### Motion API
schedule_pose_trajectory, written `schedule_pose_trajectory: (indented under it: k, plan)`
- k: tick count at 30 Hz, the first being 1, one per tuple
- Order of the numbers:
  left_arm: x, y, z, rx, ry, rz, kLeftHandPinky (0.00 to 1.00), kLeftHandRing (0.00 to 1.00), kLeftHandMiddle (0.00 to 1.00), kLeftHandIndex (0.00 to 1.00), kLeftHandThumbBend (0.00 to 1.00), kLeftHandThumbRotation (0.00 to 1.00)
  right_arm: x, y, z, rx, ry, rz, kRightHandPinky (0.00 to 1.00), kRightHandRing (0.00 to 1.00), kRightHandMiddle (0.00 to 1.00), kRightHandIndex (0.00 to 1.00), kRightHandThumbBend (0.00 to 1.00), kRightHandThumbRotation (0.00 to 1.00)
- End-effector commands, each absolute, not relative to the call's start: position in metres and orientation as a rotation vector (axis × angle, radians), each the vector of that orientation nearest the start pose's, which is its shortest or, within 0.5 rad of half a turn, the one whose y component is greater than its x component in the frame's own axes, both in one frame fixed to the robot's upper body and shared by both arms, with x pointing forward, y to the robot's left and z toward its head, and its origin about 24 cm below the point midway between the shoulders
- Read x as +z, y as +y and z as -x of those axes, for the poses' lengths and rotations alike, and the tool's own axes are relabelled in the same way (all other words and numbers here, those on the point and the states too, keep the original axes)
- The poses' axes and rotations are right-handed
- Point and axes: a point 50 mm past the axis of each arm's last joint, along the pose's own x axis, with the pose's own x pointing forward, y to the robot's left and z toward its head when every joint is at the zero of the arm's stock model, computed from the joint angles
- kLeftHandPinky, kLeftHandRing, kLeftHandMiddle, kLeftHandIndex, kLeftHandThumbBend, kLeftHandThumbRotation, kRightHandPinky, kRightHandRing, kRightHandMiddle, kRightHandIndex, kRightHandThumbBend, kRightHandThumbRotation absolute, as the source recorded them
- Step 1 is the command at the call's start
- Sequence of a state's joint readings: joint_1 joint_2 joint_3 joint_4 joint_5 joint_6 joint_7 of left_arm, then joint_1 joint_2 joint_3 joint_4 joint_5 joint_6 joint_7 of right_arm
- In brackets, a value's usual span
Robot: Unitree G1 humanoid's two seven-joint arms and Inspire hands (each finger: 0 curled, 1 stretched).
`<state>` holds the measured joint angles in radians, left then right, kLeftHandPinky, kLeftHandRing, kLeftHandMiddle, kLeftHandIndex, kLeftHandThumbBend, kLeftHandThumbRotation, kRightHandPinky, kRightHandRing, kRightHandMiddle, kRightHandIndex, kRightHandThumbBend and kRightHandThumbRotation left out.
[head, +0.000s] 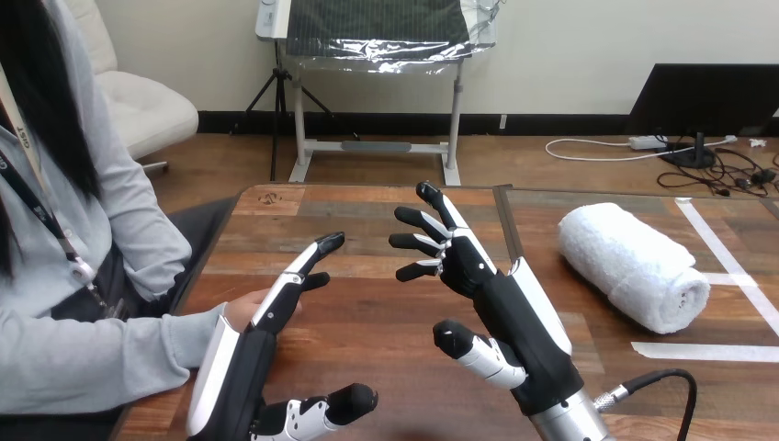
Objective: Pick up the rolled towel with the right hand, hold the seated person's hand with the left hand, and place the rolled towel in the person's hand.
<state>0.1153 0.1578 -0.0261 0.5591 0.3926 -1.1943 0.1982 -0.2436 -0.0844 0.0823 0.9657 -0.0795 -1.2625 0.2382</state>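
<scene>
- Two robot hands are over the wooden table [367, 216], both unclenched and neither grasping anything.
- The left hand [246, 363] reaches in from the lower left, its fingers [296, 274] stretched straight and pointing up and away across the table, its thumb spread out low toward the middle.
- The person's hand [239, 309] comes in from the left on a grey sleeve [92, 354] and lies right against the left hand's fingers, partly hidden behind them. No finger or thumb of the robot is seen curled round it, and whether the two actually touch I cannot tell.
- The right hand [487, 285] is raised near the table's middle, palm turned toward the left, its fingers [421, 243] fanned apart and slightly bent — relaxed, with nothing in it.
- The rolled towel [634, 266] — white, lying on its side — rests on the table's right part, well apart from the right hand and from the person's hand.
- One strip of white tape [703, 351] lies on the table just in front of the towel; another runs slantwise beside it toward the right edge.
</scene>
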Motion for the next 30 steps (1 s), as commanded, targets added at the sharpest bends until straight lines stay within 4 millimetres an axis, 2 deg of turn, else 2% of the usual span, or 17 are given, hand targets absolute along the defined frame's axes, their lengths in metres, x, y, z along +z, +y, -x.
schedule_pose_trajectory:
  k: [1, 9, 19, 24, 25, 30]
  plan:
    - [0.014, 0.157, -0.190, -0.164, -0.596, -0.320, 0.82, 0.91, 0.90, 0.89, 1.00, 0.81, 0.026, -0.125, -0.252, 0.437, -0.619, 0.188, 0.69, 0.85, 0.92, 1.00, 0.83, 0.88]
    - [0.014, 0.157, -0.190, -0.154, -0.594, -0.294, 0.82, 0.91, 0.90, 0.88, 1.00, 0.80, 0.031, -0.128, -0.257, 0.414, -0.634, 0.180, 0.70, 0.86, 0.94, 1.00, 0.82, 0.86]
    - [0.014, 0.156, -0.190, -0.130, -0.586, -0.204, 0.86, 0.90, 0.90, 0.88, 1.00, 0.76, 0.046, -0.141, -0.269, 0.344, -0.685, 0.236, 0.75, 0.85, 0.89, 0.96, 0.92, 0.80]
    - [0.014, 0.156, -0.190, -0.126, -0.574, -0.157, 0.90, 0.90, 0.91, 0.89, 1.00, 0.73, 0.054, -0.147, -0.277, 0.302, -0.696, 0.248, 0.81, 0.85, 0.88, 0.94, 0.96, 0.71]
    - [0.015, 0.156, -0.190, -0.127, -0.573, -0.150, 0.92, 0.91, 0.91, 0.90, 1.00, 0.72, 0.055, -0.148, -0.279, 0.296, -0.697, 0.250, 0.85, 0.87, 0.89, 0.94, 0.95, 0.67]
    - [0.015, 0.157, -0.190, -0.123, -0.570, -0.112, 0.93, 0.91, 0.92, 0.91, 1.00, 0.70, 0.063, -0.155, -0.287, 0.250, -0.698, 0.265, 0.92, 0.89, 0.89, 0.94, 0.92, 0.58]
